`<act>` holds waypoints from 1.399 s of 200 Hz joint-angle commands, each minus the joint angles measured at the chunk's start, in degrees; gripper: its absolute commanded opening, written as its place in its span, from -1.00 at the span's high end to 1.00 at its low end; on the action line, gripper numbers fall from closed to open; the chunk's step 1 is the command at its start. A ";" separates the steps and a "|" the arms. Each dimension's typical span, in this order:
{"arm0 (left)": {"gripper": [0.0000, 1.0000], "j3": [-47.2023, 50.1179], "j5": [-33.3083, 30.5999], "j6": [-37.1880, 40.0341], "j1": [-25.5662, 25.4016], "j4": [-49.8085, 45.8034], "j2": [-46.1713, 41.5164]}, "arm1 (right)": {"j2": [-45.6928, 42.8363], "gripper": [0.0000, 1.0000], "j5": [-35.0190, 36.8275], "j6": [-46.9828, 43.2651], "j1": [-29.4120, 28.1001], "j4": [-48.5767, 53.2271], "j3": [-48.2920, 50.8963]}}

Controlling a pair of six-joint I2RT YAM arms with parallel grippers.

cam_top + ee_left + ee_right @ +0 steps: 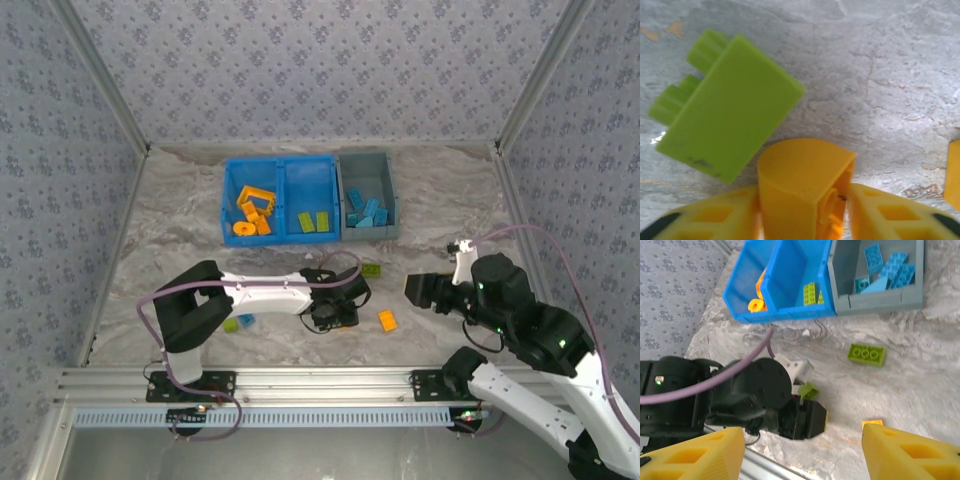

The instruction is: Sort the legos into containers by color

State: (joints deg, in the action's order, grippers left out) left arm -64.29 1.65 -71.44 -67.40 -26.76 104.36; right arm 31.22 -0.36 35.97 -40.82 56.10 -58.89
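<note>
Plastic this light and stiff wants a pinch across flat sides, as jaws of the left gripper point(805, 202) grip a small hollow orange lego piece point(797, 172) beside a lime green studded brick point(727, 107) on the desk point(890, 75), right gripper point(802, 430) gaping empty.

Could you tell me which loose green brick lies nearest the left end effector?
The lime green plastic brick on its side beside the left end effector; the studs-up green brick lies farther off.

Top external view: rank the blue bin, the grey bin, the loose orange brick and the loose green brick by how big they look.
1. blue bin
2. grey bin
3. orange brick and green brick: these look about alike, too small to rank.
</note>
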 commanded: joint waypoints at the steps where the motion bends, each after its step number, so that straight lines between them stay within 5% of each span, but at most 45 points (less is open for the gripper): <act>1: 0.31 -1.98 -0.37 0.97 0.16 2.71 1.58 | -0.91 -0.31 -1.21 3.15 -0.41 4.14 1.35; 50: 0.51 -4.61 -11.77 5.07 -0.82 -7.16 -9.42 | 1.68 -0.28 -3.78 1.39 -0.65 -1.75 4.11; 72: 0.53 -3.56 -16.05 7.20 2.45 -13.45 -18.68 | 4.81 -0.25 -5.03 0.56 -1.85 -5.73 4.49; 103: 0.54 -1.42 -13.24 14.79 16.81 -18.78 -30.44 | 12.29 -0.25 -0.18 -1.77 -9.59 -12.63 2.56; 125: 0.53 -0.38 -1.92 23.32 32.47 -16.05 -33.36 | 20.78 -0.25 7.39 -3.81 -17.99 -16.69 -1.54; 144: 0.53 -2.84 7.41 28.46 43.42 -13.70 -29.44 | 28.81 -0.25 13.08 -5.54 -24.38 -20.50 -6.19; 162: 0.54 -9.14 10.23 32.54 47.65 -15.17 -21.44 | 35.47 -0.25 16.63 -6.32 -28.09 -23.14 -11.36; 219: 0.59 -23.85 13.00 34.58 52.58 -19.80 0.56 | 41.31 -0.23 18.07 -4.89 -30.86 -26.02 -13.64; 280: 0.59 -30.60 15.65 34.92 52.54 -22.39 10.27 | 38.90 -0.23 18.91 -3.60 -30.38 -24.40 -11.34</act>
State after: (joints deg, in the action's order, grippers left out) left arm -91.15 15.38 -37.69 -14.76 -45.74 112.55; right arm 71.55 16.80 31.16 -71.40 31.16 -71.07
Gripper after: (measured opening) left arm 0.312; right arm 0.615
